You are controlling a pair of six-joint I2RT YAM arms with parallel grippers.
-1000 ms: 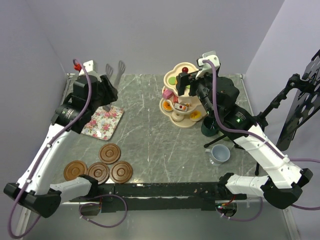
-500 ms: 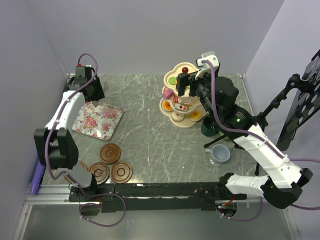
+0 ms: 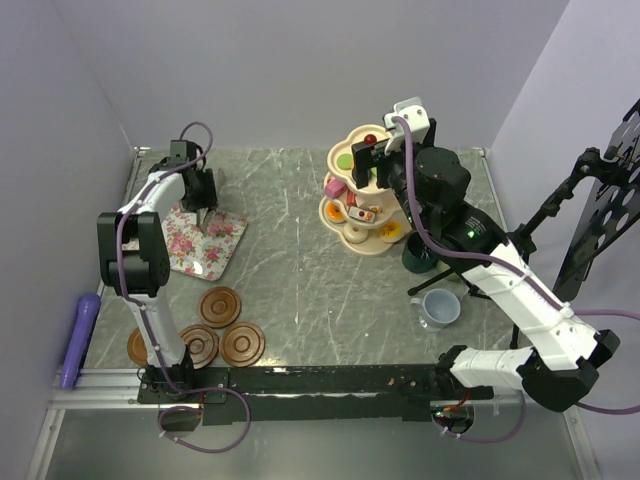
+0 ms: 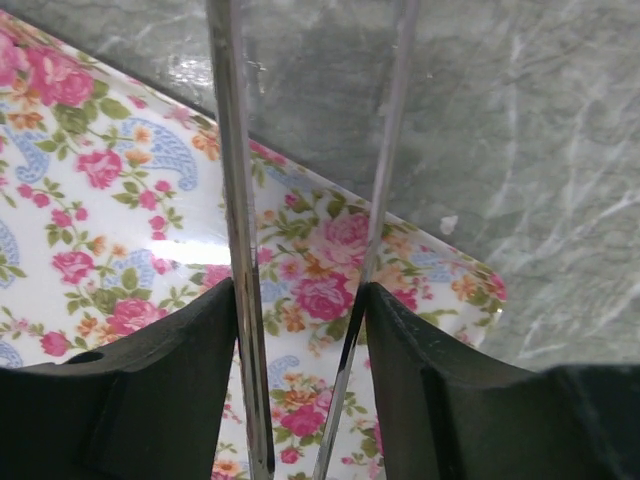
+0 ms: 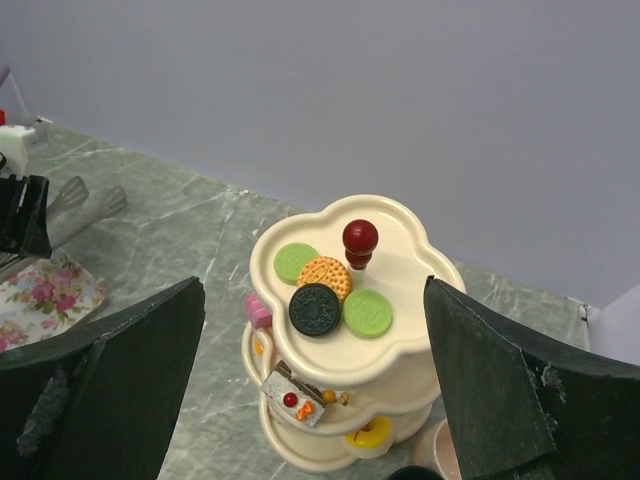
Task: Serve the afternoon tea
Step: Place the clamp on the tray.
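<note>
Left end effector (image 4: 300, 305) swung back over tray (image 4: 100, 200), gripping tongs (image 4: 228, 180); right end effector (image 5: 312, 380) open above stand (image 5: 410, 270).

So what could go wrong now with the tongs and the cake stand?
The left gripper pinches the thin metal tongs above the floral rectangular tray; they could slip and clatter down. The right gripper hangs open over the cream three-tier scalloped stand; dropping carelessly, it might bump the red knob or scatter the round biscuits.
</note>
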